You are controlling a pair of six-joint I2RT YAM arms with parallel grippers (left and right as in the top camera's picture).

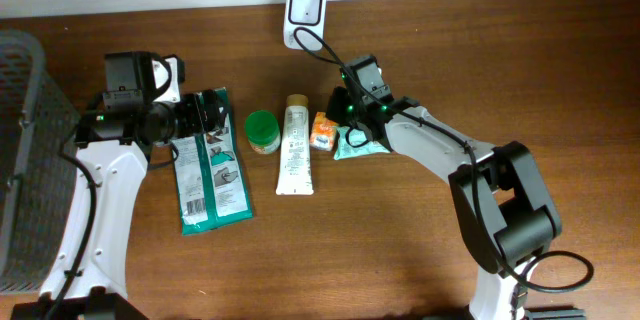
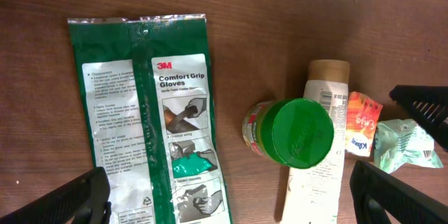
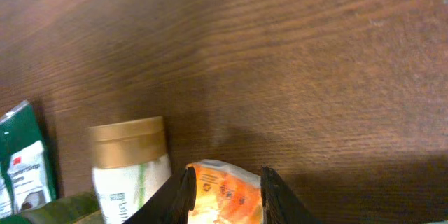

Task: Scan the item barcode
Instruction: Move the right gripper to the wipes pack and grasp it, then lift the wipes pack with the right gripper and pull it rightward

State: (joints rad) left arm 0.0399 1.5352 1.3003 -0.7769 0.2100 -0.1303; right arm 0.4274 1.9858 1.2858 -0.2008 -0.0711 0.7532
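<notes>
While the left claw (image 2: pixel 234 196) gapes empty, the right claw (image 3: pixel 227 176) is part open near a crinkly orange packet (image 3: pixel 224 196).

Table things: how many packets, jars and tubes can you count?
Packets: 3 (gloves packet, orange packet, pale green packet)
Jars: 1 (green-lidded jar)
Tubes: 1 (white tube)
Total: 5

Overhead looks down; both close wrist views share the gold-capped tube (image 3: pixel 129 142).
</notes>
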